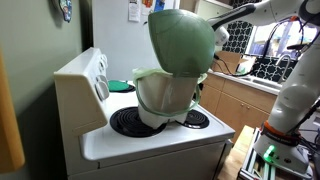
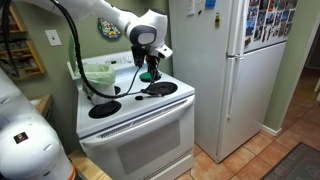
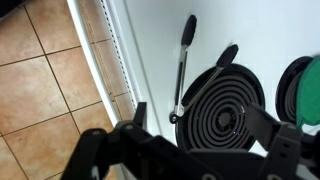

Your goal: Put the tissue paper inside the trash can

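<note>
We see the trash can (image 1: 165, 95) standing on the white stove (image 1: 150, 140), over a coil burner (image 1: 125, 122), with its big green domed lid (image 1: 182, 42) swung up and open above the cream body. In an exterior view the same can (image 2: 100, 75) sits at the back of the stovetop, well apart from the gripper (image 2: 148, 62), which hangs above the burners nearer the fridge (image 2: 235, 70). The wrist view looks down on a black coil burner (image 3: 222, 105) and a long dark-handled utensil (image 3: 183, 65) lying beside it on the white top; the gripper's fingers (image 3: 140, 115) show dark at the lower edge, spread wide with nothing between them.

We cannot find the tissue paper in any of the views. It may lie hidden behind the can or the arm, or outside the frames; we cannot tell which.

Risks, as we judge them:
- With the tissue out of sight, a descent here could close on the utensil or the bare burner instead.
- The can looks light and rests on an uneven coil, so a brush from the arm could tip it or slide it off the burner.
- The raised lid stands tall and close to the likely approach path; a knock could drop it shut and block the opening.
- Thin tissue may slip from a loose pinch on the way over.
</note>
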Controlling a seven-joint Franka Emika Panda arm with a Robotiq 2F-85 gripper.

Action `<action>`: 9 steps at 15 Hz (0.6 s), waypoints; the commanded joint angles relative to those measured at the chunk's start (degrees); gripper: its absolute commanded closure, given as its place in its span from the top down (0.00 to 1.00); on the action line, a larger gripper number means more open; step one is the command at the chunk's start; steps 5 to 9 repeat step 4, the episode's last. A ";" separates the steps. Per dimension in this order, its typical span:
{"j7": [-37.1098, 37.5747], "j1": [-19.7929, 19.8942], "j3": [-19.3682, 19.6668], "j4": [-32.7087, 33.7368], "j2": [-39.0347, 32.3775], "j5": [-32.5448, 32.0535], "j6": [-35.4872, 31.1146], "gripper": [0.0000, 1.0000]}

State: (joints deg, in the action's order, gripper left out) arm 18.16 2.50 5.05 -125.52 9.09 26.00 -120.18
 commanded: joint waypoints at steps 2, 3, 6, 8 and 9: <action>0.02 0.53 -0.48 -0.13 0.03 0.00 0.09 1.00; 0.02 0.53 -0.49 -0.28 0.03 0.00 0.02 1.00; 0.03 0.54 -0.50 -0.36 0.03 0.00 -0.01 1.00; 0.03 0.54 -0.50 -0.36 0.03 0.00 -0.01 1.00; 0.03 0.54 -0.50 -0.36 0.03 0.00 -0.01 1.00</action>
